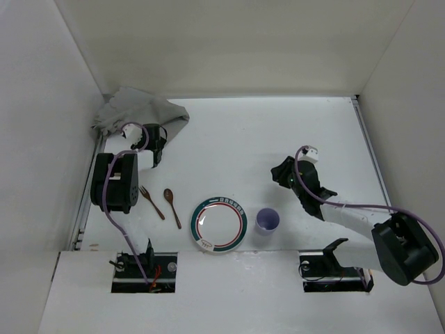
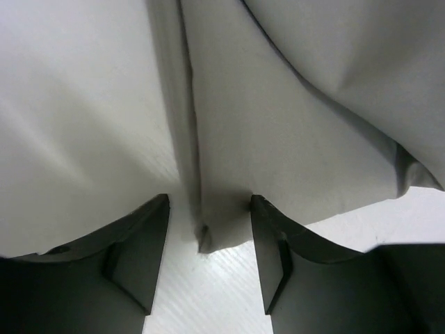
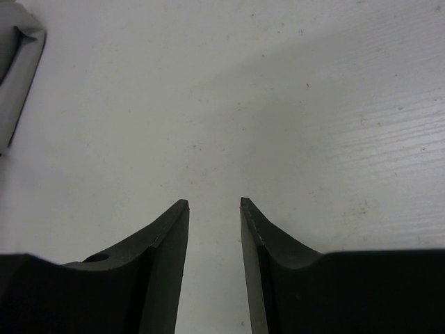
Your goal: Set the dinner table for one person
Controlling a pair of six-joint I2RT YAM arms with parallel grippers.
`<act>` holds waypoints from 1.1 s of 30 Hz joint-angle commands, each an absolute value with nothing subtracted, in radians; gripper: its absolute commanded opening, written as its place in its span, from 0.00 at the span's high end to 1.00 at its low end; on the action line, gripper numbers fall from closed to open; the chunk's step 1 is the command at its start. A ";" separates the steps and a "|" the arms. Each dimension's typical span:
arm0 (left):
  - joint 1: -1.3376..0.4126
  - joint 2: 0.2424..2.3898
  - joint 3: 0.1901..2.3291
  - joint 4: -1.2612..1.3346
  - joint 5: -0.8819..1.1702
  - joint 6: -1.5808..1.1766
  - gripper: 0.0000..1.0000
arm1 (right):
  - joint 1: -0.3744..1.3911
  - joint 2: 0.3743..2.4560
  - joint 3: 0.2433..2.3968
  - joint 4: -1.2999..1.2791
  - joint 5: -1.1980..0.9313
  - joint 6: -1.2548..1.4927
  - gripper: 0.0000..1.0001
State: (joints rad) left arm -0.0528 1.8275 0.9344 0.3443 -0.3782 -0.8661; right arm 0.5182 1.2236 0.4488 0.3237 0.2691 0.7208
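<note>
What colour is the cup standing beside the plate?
The cup is pale lavender, and it shows best in the top external view.

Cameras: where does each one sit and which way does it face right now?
Top external: above and behind the bases, looking down on the table, plate and cup; left arm and right arm show.
Left wrist: on the left arm, facing the grey cloth, its edge between the open left gripper fingers.
Right wrist: on the right arm, facing the table past the open right gripper.
Shared: top and left wrist views both show the cloth.
</note>
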 commanded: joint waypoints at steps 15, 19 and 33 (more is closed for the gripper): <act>-0.412 1.962 1.036 0.396 -0.054 -0.810 0.97 | 0.515 1.184 0.471 0.374 0.281 0.696 0.58; -0.456 1.875 0.901 0.419 -0.009 -0.743 0.97 | 0.504 1.164 0.459 0.385 0.288 0.696 0.53; -0.386 1.447 0.505 0.366 -0.212 -0.692 0.81 | 0.574 1.324 0.693 0.295 0.184 0.618 0.23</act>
